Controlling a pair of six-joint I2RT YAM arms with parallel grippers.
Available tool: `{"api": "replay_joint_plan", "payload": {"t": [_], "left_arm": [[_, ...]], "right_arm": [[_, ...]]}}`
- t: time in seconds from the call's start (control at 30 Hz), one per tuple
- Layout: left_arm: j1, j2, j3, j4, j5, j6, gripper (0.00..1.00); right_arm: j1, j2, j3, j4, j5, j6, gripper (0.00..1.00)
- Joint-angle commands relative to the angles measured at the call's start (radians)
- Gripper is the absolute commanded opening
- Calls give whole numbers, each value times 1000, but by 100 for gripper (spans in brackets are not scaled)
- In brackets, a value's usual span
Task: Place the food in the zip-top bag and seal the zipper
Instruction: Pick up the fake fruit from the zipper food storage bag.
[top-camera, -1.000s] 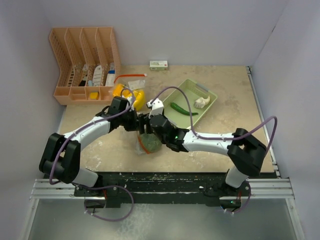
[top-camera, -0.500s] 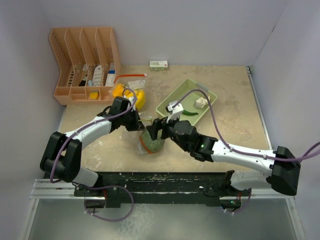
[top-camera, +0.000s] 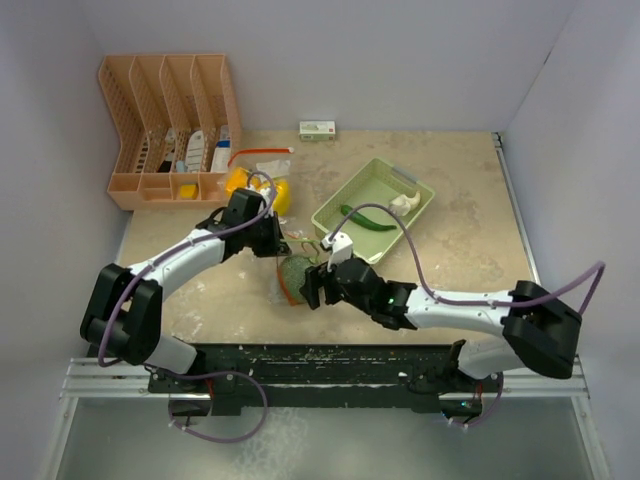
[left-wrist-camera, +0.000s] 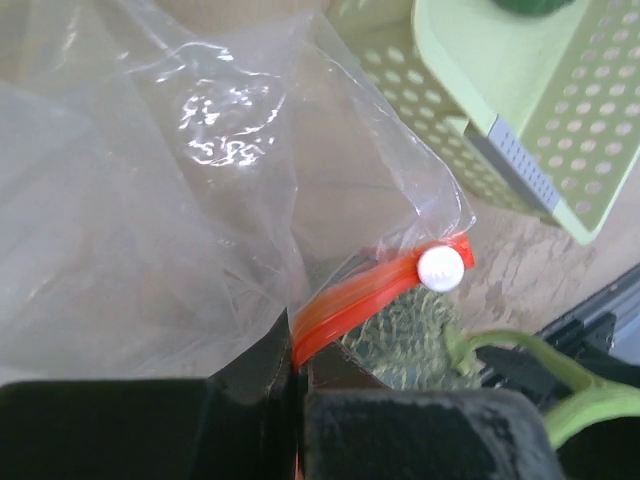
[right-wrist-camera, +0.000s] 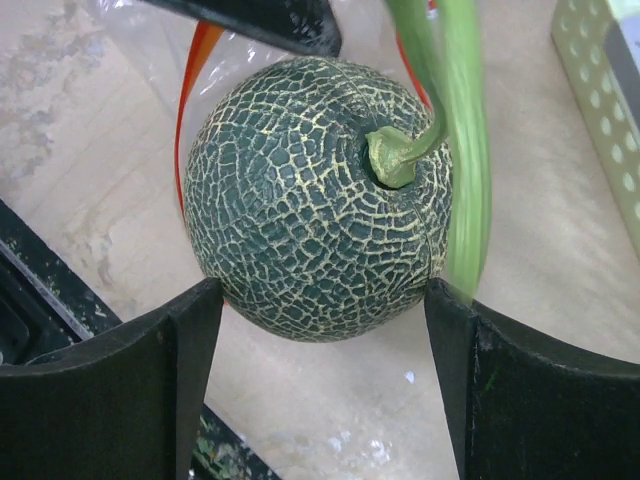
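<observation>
Both arms (top-camera: 185, 258) (top-camera: 455, 300) outstretched, low — at melon (right-wrist-camera: 315, 195)

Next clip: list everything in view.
melon: 1, grey-green netted, at the bag's mouth
zip-top bag: 1, clear with orange-red zipper, centre
basket: 1, pale green, right of the bag
cucumber: 1, dark green, in the basket
white piece: 1, white, in the basket
banana bunch: 1, yellow, behind the left claw
organiser: 1, peach, back left
small box: 1, pale, back wall
left claw: 1, black, shut on the bag's zipper
right claw: 1, black, open, tips flanking the melon
</observation>
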Motion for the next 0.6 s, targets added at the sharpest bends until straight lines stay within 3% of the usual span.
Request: {"api": "replay_joint_plan", "payload": {"t": [0.0, 0.23, 0.57], "left_arm": [[-39, -21, 76, -22, -16, 20, 0], [-134, -36, 148, -118, -120, 42, 0], [-220, -8, 40, -66, -147, -4, 0]], "right_arm": [[2, 112, 87, 88, -41, -5, 77], [3, 242, 183, 89, 25, -11, 59], [3, 214, 220, 49, 261, 9, 59]]}}
